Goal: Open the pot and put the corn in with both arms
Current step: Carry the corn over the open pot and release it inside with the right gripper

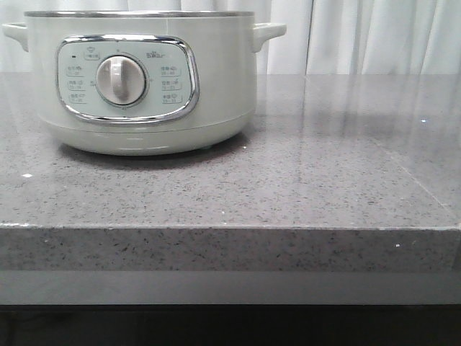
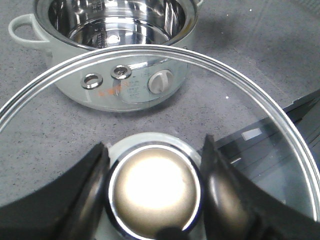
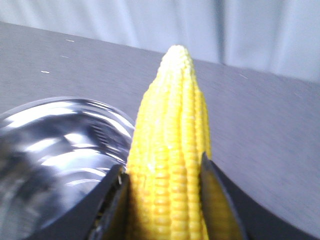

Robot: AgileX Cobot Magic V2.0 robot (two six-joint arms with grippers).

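You see the pot [image 1: 140,79] sitting on the grey speckled table [image 1: 288,187], toward the left and far back, in front of the white curtain [image 1: 360,36]. Its round dial [image 1: 121,80] sits in the middle of the shiny-framed panel [image 1: 127,78] and faces you. One handle [image 1: 268,32] sticks out on each side. In the front view you do not see any arm.

Look at the left wrist view. Your left gripper [image 2: 155,192] is closed tight on the lid's round knob [image 2: 154,190]. One dark finger [image 2: 92,185] presses on each side of the knob. The glass lid [image 2: 240,100] with its steel rim is held up off the pot. Through the glass you see the pot's front with the dial. The pot is open, and you see the shiny steel bowl [image 2: 125,20] inside it. I see nothing lying in the bowl.

Now look at the right wrist view. Your right gripper [image 3: 162,200] is closed on the corn [image 3: 172,150]. The two fingers [image 3: 112,200] squeeze the fat part of the cob, and the thin tip points away from the gripper. The corn is up in the air, just beside the shiny steel rim of the pot. It is not inside the pot.
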